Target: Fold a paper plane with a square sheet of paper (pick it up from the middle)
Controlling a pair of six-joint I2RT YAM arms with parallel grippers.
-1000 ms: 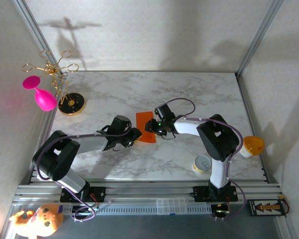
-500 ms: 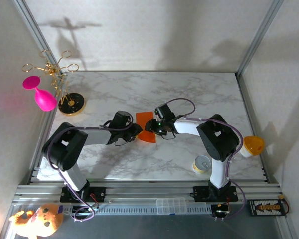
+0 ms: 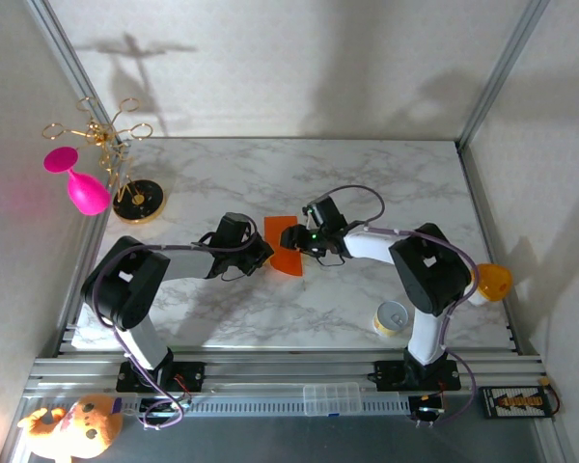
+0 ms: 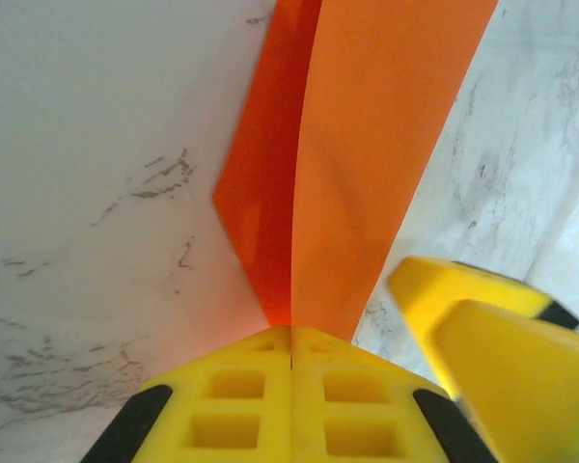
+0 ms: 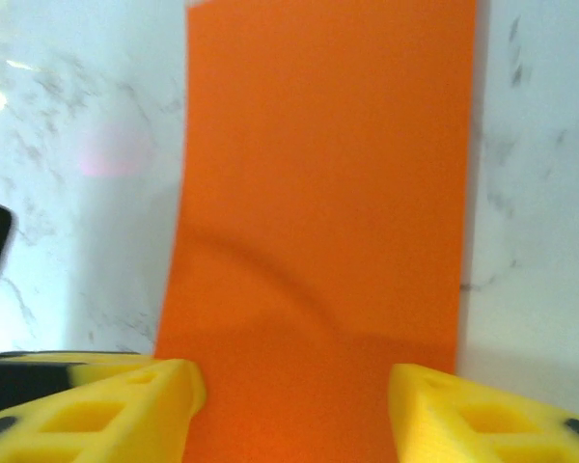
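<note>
One creased orange paper sheet, left pincer clamped on it, right pincer spread wide, veined marble tabletop.

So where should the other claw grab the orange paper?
Probably its right edge, coming in low from the right. The paper is thin and folded, and the left gripper pinches the left end, so the free edge is opposite. The right gripper is open, its fingers spread over the sheet.
</note>
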